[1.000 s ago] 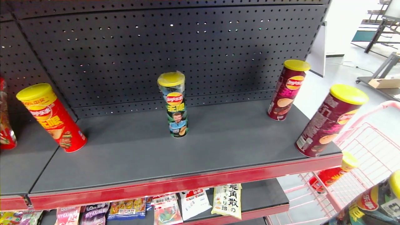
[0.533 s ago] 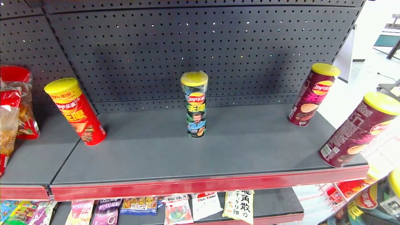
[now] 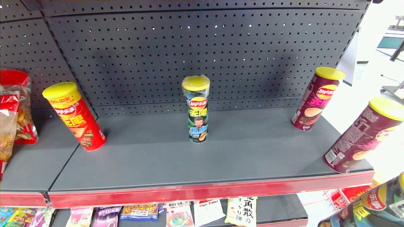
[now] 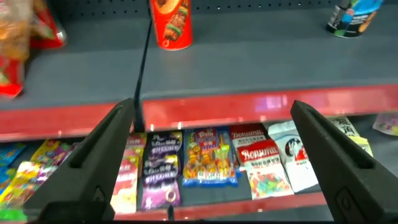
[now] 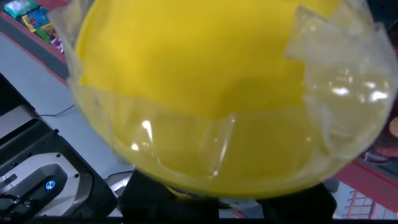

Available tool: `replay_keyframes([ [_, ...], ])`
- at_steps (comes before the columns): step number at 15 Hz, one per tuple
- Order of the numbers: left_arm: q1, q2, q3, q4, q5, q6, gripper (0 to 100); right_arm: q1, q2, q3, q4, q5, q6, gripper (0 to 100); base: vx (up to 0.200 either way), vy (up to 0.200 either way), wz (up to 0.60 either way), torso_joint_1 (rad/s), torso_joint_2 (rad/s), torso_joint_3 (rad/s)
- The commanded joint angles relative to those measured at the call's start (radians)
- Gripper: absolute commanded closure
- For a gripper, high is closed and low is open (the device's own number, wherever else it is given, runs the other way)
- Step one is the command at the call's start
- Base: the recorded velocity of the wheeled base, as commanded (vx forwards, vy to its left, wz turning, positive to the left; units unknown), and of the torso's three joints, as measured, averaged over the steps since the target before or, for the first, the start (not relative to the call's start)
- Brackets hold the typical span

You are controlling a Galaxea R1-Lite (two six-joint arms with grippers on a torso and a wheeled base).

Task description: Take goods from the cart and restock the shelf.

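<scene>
Right gripper (image 5: 224, 202) clamped on green chip can (image 3: 366, 208), near right, long axis tilted, yellow lid (image 5: 205, 93) up-right, left gripper (image 4: 214, 155) spread wide.

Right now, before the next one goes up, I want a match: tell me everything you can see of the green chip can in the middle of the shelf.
The green chip can is a tall, slim tube with a yellow lid, a dark green label bearing a red-and-yellow logo and a person's picture, all wrapped in crinkled clear film. It stands upright on the grey shelf, mid-width, toward the back panel, touching nothing else.
</scene>
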Motion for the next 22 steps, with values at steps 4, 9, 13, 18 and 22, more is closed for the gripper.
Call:
replay_keyframes([
  [4, 0.000, 0.001, 0.000, 0.002, 0.001, -0.003, 0, 0.001, -0.001, -0.008, 0.000, -0.001, 0.000, 100, 0.000, 0.000, 0.00, 0.000, 0.00, 0.000],
  [9, -0.003, 0.021, 0.000, 0.002, -0.001, -0.006, 0, 0.002, -0.007, 0.005, 0.003, -0.002, -0.002, 100, 0.000, 0.000, 0.00, 0.000, 0.00, 0.000],
  [13, -0.004, 0.021, 0.000, -0.003, -0.071, 0.049, 0, 0.027, 0.013, -0.005, 0.005, 0.015, -0.003, 100, 0.000, 0.000, 0.00, 0.000, 0.00, 0.000],
  [18, -0.015, 0.162, -0.218, 0.009, -0.041, -0.017, 0, 0.016, 0.052, -0.028, 0.002, 0.007, 0.000, 100, 0.000, 0.000, 0.00, 0.000, 0.00, 0.000],
  [22, -0.167, 0.711, -0.597, -0.008, -0.331, 0.000, 0, 0.017, 0.064, -0.033, 0.000, 0.009, 0.001, 100, 0.000, 0.000, 0.00, 0.000, 0.00, 0.000],
])
